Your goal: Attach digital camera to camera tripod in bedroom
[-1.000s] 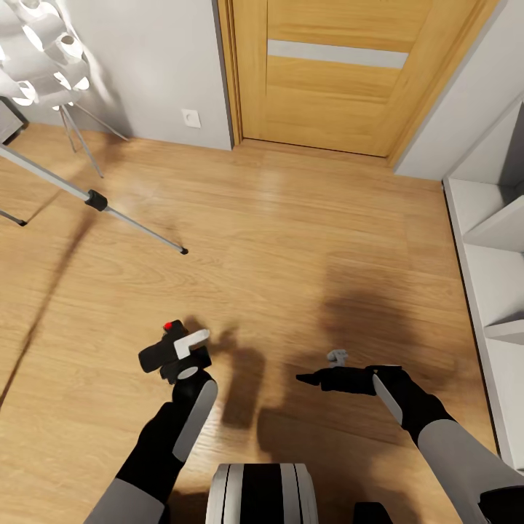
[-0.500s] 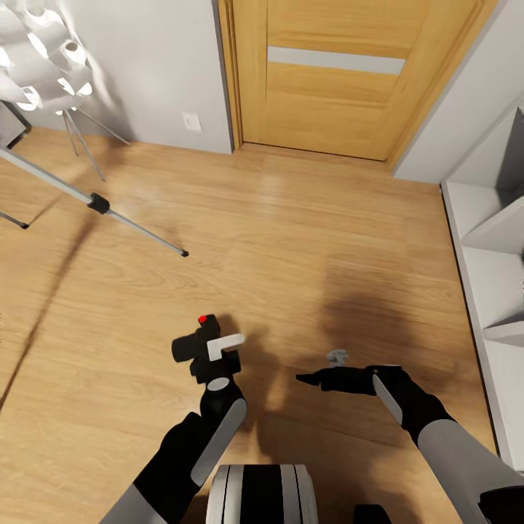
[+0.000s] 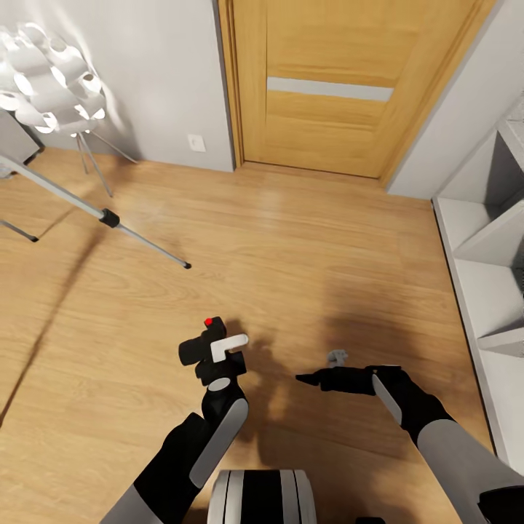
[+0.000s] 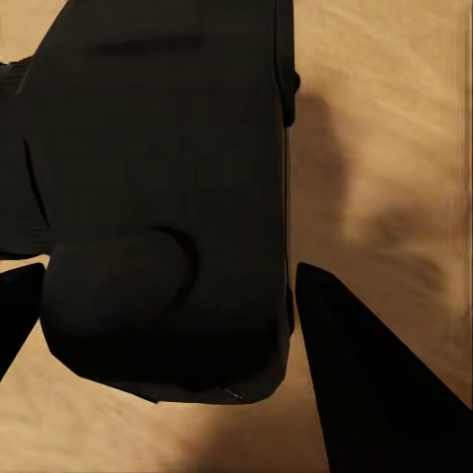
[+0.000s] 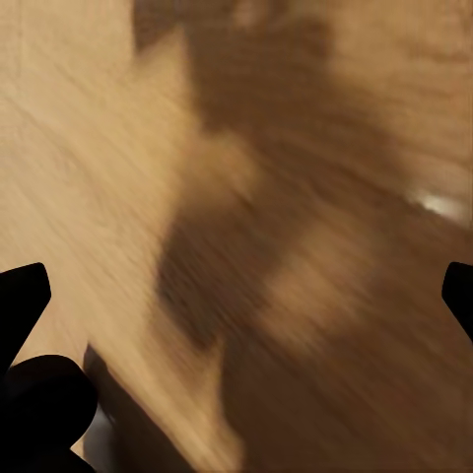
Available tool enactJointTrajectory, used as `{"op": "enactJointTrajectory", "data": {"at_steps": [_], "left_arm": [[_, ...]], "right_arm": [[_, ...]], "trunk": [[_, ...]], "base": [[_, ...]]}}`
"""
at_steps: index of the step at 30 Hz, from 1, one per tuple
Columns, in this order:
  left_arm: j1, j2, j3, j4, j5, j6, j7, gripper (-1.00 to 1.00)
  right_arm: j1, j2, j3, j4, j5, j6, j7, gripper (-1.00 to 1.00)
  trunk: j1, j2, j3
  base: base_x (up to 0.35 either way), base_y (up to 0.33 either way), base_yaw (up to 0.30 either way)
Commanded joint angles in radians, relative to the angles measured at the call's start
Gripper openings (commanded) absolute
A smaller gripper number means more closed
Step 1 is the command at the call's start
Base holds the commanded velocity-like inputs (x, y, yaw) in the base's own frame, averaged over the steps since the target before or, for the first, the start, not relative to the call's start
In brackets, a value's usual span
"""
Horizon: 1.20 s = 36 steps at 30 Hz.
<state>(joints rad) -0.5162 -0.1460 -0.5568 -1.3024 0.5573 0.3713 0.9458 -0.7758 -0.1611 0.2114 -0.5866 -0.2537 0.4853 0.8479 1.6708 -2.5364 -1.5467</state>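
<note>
the digital camera sits clamped in the left gripper, held above the light wood floor in front of the robot's trunk, its red dot facing up and its stubby lens pointing toward the robot's left. in the left wrist view the camera's black body fills the gap between the 2 dark fingers, which press against its sides, so the jaws are closed on it. the camera tripod stands well apart from the camera, toward the far left of the floor: 1 thin silver leg with a black joint slants down to a black foot on the boards, and part of a 2nd leg shows at the left edge of the head view. just behind the tripod leg a white ball lamp on thin legs stands near the white wall. the right gripper hangs over the floor on the robot's right, holding nothing; in the right wrist view its dark fingertips sit at opposite edges with blurred floor between them, so the jaws are spread wide. a wooden door with a pale horizontal stripe closes the far wall, and white shelving runs along the right side.
</note>
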Motion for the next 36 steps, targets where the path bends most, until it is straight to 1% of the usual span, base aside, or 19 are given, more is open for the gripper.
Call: {"op": "enactJointTrajectory", "data": {"at_steps": [1, 8, 9, 10, 11, 14, 15, 17, 18, 20, 21, 24, 25, 26, 27, 29, 30, 34, 36], "left_arm": [[-0.001, 0.0, -0.001, -0.002, 0.004, 0.008, 0.006, -1.0], [-0.001, 0.002, -0.001, -0.001, 0.01, 0.008, 0.005, -1.0], [-0.001, 0.019, 0.003, 0.003, 0.026, 0.006, -0.007, -1.0], [-0.001, 0.027, 0.004, 0.003, 0.037, 0.006, -0.016, -1.0], [-0.001, 0.05, 0.005, 0.003, 0.068, 0.005, -0.042, -1.0], [-0.001, 0.103, 0.007, 0.0, 0.136, 0.004, -0.111, -1.0], [-0.001, 0.148, 0.008, -0.003, 0.19, 0.004, -0.173, -1.0], [-0.001, 0.2, 0.009, -0.004, 0.25, 0.004, -0.245, -1.0], [-0.001, 0.257, 0.009, -0.005, 0.313, 0.002, -0.324, -1.0], [-0.001, 0.316, 0.01, -0.005, 0.379, -0.004, -0.409, -1.0], [-0.001, 0.374, 0.01, -0.005, 0.445, -0.022, -0.493, -1.0], [-0.001, 0.455, 0.009, -0.004, 0.541, -0.071, -0.609, -1.0], [-0.001, 0.5, 0.009, -0.003, 0.6, -0.112, -0.672, -1.0], [-0.001, 0.52, 0.009, -0.003, 0.626, -0.132, -0.699, -1.0], [-0.001, 0.554, 0.008, -0.002, 0.671, -0.165, -0.74, -1.0], [-0.001, 0.58, 0.007, -0.002, 0.708, -0.187, -0.767, -1.0], [-0.001, 0.597, 0.007, -0.001, 0.737, -0.201, -0.785, -1.0], [-0.001, 0.618, 0.006, 0.002, 0.776, -0.218, -0.805, -1.0], [-0.001, 0.622, 0.006, 0.002, 0.785, -0.221, -0.81, -1.0]], "right_arm": [[0.0, -0.001, 0.005, -0.001, -0.009, 0.008, -0.002, 1.0], [0.0, 0.003, 0.005, -0.001, -0.007, 0.007, -0.006, 1.0], [0.0, 0.003, 0.005, -0.001, -0.007, 0.007, -0.006, 1.0], [0.0, 0.003, 0.005, -0.001, -0.007, 0.007, -0.006, 1.0], [0.0, 0.003, 0.005, -0.001, -0.007, 0.008, -0.006, 1.0], [0.0, 0.003, 0.005, -0.001, -0.007, 0.007, -0.006, 1.0], [0.0, 0.003, 0.005, -0.001, -0.007, 0.007, -0.006, 1.0], [0.0, 0.003, 0.005, -0.001, -0.007, 0.007, -0.006, 1.0], [0.0, 0.002, 0.005, -0.001, -0.007, 0.007, -0.006, 1.0], [0.0, 0.002, 0.005, -0.001, -0.007, 0.007, -0.006, 1.0], [0.0, 0.001, 0.005, -0.001, -0.008, 0.007, -0.006, 1.0], [0.0, 0.0, 0.005, -0.001, -0.008, 0.007, -0.007, 1.0], [0.0, 0.0, 0.005, -0.001, -0.008, 0.007, -0.007, 1.0], [0.0, -0.001, 0.005, -0.001, -0.008, 0.007, -0.006, 1.0], [0.0, -0.001, 0.005, -0.001, -0.008, 0.007, -0.006, 1.0], [0.0, -0.001, 0.005, -0.001, -0.009, 0.007, -0.006, 1.0], [0.0, -0.001, 0.004, -0.001, -0.009, 0.007, -0.006, 1.0], [0.0, -0.001, 0.004, 0.0, -0.009, 0.007, -0.007, 1.0], [0.0, -0.001, 0.004, -0.001, -0.009, 0.007, -0.007, 1.0]], "trunk": [[-0.001, 0.0, 0.003], [-0.004, 0.002, 0.03], [-0.004, 0.002, 0.034], [-0.005, 0.002, 0.038], [-0.005, 0.002, 0.042], [-0.006, 0.003, 0.054], [-0.007, 0.003, 0.057], [-0.008, 0.004, 0.065], [-0.008, 0.004, 0.069], [-0.009, 0.004, 0.077], [-0.01, 0.005, 0.081], [-0.011, 0.005, 0.092], [-0.011, 0.006, 0.096], [-0.012, 0.006, 0.1], [-0.012, 0.006, 0.104], [-0.013, 0.007, 0.112], [-0.014, 0.007, 0.115], [-0.015, 0.008, 0.131], [-0.016, 0.008, 0.139]], "base": [[0.0, 0.0, 0.0], [0.0, 0.0, 0.0], [0.0, 0.0, 0.0], [0.0, 0.0, 0.0], [0.0, 0.0, 0.0], [0.0, 0.0, 0.0], [0.0, 0.0, 0.0], [0.0, 0.0, 0.0], [0.0, 0.0, 0.0], [0.0, 0.0, 0.0], [0.0, 0.0, 0.0], [0.0, 0.0, 0.0], [0.0, 0.0, 0.0], [0.0, 0.0, 0.0], [0.0, 0.0, 0.0], [0.0, 0.0, 0.0], [0.0, 0.0, 0.0], [0.0, 0.0, 0.0], [0.0, 0.0, 0.0]]}}
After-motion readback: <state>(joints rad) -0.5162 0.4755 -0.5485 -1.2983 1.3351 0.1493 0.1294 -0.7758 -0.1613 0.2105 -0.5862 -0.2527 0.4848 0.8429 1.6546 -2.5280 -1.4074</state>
